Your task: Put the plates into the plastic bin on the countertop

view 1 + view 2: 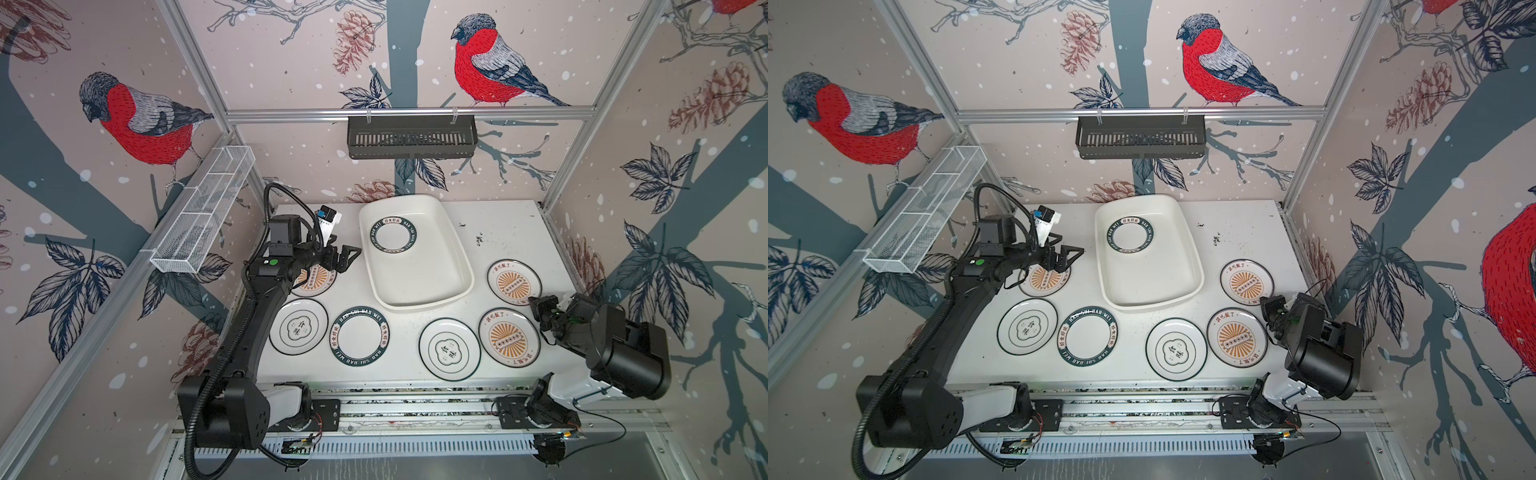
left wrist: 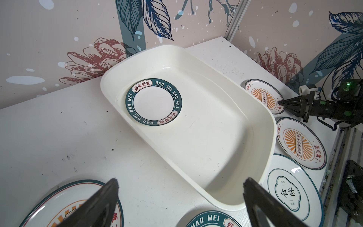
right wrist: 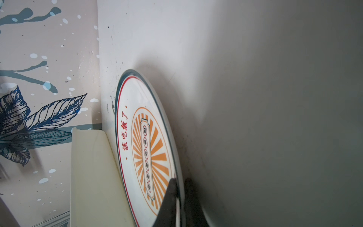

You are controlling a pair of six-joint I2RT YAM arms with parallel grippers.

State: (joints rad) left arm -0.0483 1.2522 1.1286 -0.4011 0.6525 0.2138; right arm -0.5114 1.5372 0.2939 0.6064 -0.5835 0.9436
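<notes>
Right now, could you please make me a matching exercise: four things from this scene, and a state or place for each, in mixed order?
1 left pincer
2 right pincer
3 plastic bin
4 black rack

A hangs on the back rail
B shut on a sunburst plate's rim
C open
D holds one lettered plate

Pairs: 1-C, 2-B, 3-D, 4-A

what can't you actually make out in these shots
- Left sunburst plate: left arm covers most of it in both top views; the left wrist view's edge cuts it off.
- Right gripper: shut on the rim of the far-right sunburst plate, but the right wrist view's edge cuts the fingers, and whether the plate is lifted cannot be told.
- Rack: its wall hides the inside.
</notes>
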